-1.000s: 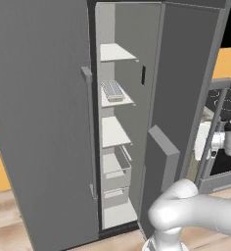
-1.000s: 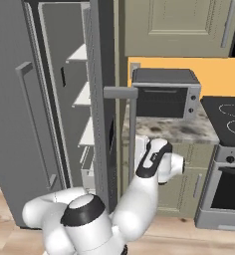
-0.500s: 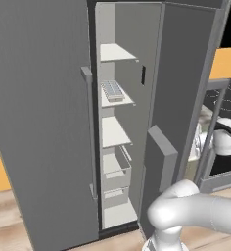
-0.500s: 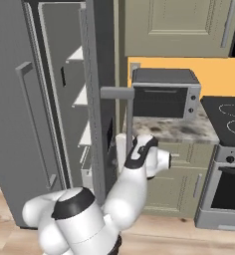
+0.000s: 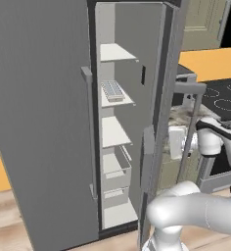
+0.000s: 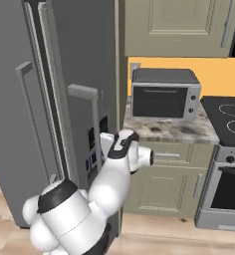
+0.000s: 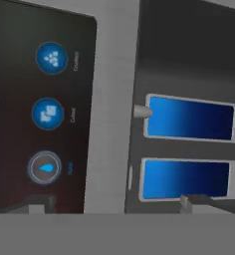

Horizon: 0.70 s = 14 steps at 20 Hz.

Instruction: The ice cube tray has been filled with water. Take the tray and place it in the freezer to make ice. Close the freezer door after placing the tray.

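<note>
The ice cube tray point(image 5: 113, 91) lies on a white shelf inside the open freezer point(image 5: 115, 132). The gripper point(image 7: 114, 201), fingers apart and empty, sits close against the freezer door point(image 6: 87, 124) at its dispenser recess point(image 7: 184, 149).

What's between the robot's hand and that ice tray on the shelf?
The freezer door: in the left base view the ice cube tray lies inside; the gripper faces the door's outer dispenser panel.
</note>
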{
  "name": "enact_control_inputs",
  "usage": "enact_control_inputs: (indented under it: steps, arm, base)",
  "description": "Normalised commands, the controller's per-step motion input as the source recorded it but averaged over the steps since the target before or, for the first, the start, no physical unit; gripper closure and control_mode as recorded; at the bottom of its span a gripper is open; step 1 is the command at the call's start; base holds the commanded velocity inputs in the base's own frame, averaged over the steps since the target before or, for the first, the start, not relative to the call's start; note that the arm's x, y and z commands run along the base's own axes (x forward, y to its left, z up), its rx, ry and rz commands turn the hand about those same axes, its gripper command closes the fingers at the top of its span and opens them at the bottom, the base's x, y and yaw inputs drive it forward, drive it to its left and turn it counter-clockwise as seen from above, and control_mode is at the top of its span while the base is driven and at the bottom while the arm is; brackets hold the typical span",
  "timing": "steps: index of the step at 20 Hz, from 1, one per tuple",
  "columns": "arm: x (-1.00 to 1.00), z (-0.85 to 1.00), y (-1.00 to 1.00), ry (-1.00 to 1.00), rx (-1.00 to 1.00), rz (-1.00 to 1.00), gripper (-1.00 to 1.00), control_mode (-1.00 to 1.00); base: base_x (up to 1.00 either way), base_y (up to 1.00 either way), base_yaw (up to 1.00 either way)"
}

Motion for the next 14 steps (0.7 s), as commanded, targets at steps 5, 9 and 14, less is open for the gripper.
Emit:
enact_control_inputs:
  steps: [5, 9, 14]
  arm:
    - [0.05, -0.06, 1.0, -0.2, -0.13, -0.02, -1.0, -1.0]
    - [0.17, -0.11, 1.0, -0.15, -0.14, -0.16, -1.0, -1.0]
    - [0.32, -0.14, 0.99, -0.03, -0.13, -0.32, -1.0, -1.0]
  base:
    - [0.0, 0.0, 0.0]
    - [0.0, 0.0, 0.0]
    - [0.0, 0.0, 0.0]
